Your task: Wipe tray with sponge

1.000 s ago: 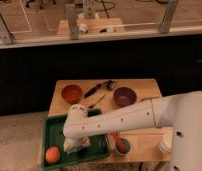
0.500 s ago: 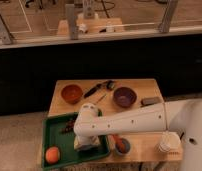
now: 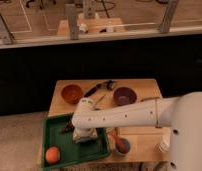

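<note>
- The gripper (image 3: 85, 134) is down inside the dark-green tray (image 3: 54, 135), over its right half, pressing on what looks like the pale sponge (image 3: 87, 136) (mostly hidden under the wrist, so I can't tell how the grasp stands).
- To wipe well, I'd keep the pressure light and even and sweep in long passes along the tray floor.
- The orange ball (image 3: 52, 155) sits in the near-left corner, so steer around it.
- Stay off the raised rim, or the tray may slide on the wooden table (image 3: 139, 87).
</note>
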`<move>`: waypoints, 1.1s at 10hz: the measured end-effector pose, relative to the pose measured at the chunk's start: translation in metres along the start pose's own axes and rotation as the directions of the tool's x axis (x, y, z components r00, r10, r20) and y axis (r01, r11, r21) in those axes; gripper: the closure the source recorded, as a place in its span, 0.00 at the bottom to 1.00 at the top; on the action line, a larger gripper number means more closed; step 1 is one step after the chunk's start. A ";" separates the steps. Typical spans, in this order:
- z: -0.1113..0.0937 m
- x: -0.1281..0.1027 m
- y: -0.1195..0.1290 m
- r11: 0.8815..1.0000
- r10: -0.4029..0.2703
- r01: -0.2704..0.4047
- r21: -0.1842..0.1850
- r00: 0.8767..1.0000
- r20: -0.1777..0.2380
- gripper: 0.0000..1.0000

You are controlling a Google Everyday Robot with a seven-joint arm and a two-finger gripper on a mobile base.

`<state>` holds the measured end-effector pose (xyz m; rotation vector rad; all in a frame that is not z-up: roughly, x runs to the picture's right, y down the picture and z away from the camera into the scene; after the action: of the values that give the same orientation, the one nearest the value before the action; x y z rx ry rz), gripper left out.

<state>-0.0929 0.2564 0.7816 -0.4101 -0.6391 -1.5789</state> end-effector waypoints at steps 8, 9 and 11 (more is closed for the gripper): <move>-0.016 -0.040 -0.017 0.997 -0.069 0.069 0.018 0.998 0.012 1.00; -0.018 -0.049 -0.010 0.998 -0.064 0.064 0.017 0.998 0.024 1.00; -0.020 -0.059 0.009 0.999 -0.039 0.038 0.015 0.998 0.049 1.00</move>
<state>-0.0748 0.2904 0.7313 -0.4293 -0.6995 -1.6040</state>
